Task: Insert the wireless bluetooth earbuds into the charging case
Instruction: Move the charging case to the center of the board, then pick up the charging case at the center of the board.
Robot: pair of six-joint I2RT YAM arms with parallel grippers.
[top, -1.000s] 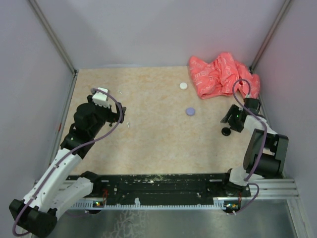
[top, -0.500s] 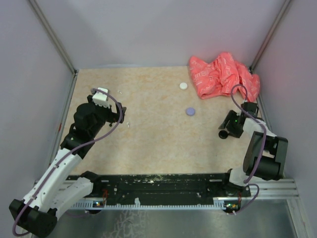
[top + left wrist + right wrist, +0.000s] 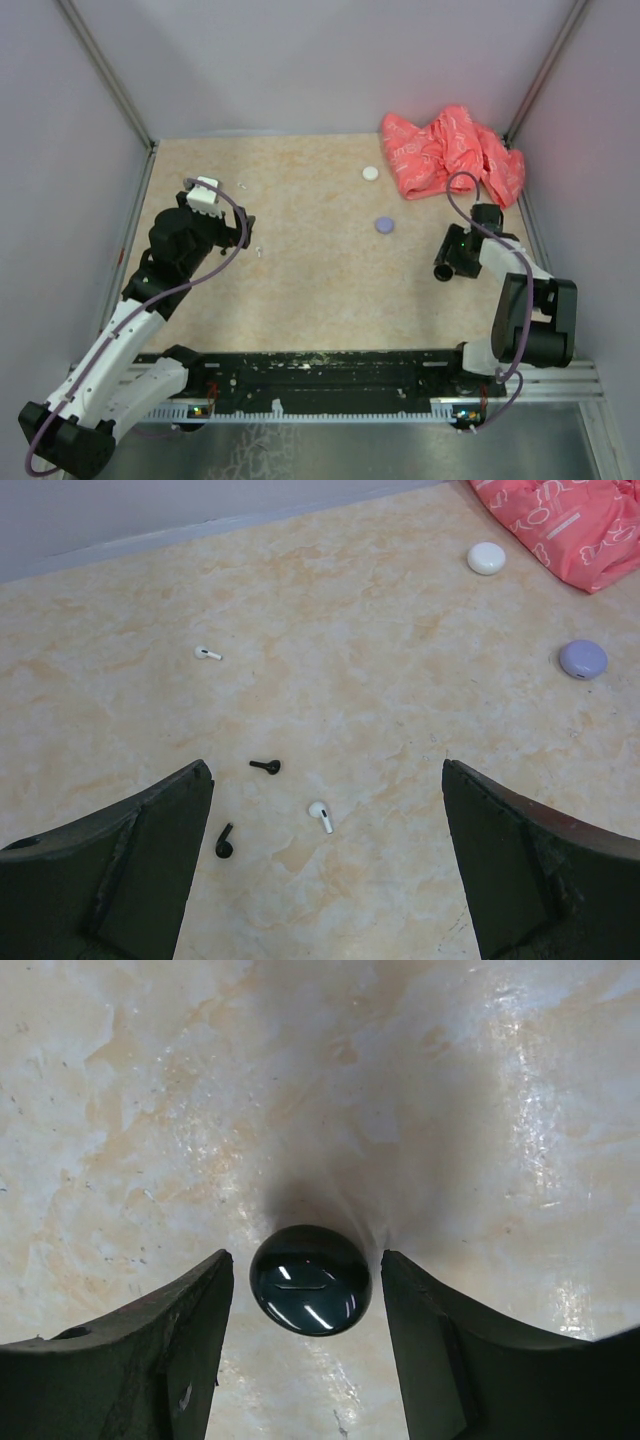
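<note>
Several earbuds lie on the table under my left gripper (image 3: 326, 768), which is wide open and holds nothing: a white earbud (image 3: 320, 816), a black earbud (image 3: 266, 767), another black earbud (image 3: 224, 843) by the left finger, and a farther white earbud (image 3: 208, 653). My right gripper (image 3: 306, 1256) is part open round a glossy black round charging case (image 3: 310, 1280), its fingers on both sides but not gripping it. In the top view that case (image 3: 441, 272) shows at the tip of the right gripper (image 3: 447, 266), right of the table's middle. The left gripper (image 3: 250, 232) hangs over the left side.
A white round case (image 3: 371, 173) and a lavender round case (image 3: 385, 225) lie mid-table, and both also show in the left wrist view, the white case (image 3: 487, 558) and the lavender case (image 3: 583, 659). A crumpled pink cloth (image 3: 450, 150) fills the back right corner. Walls enclose the table.
My right gripper has moved left and slightly toward the near edge, and the black case has come along between its fingers. The left arm has not moved.
</note>
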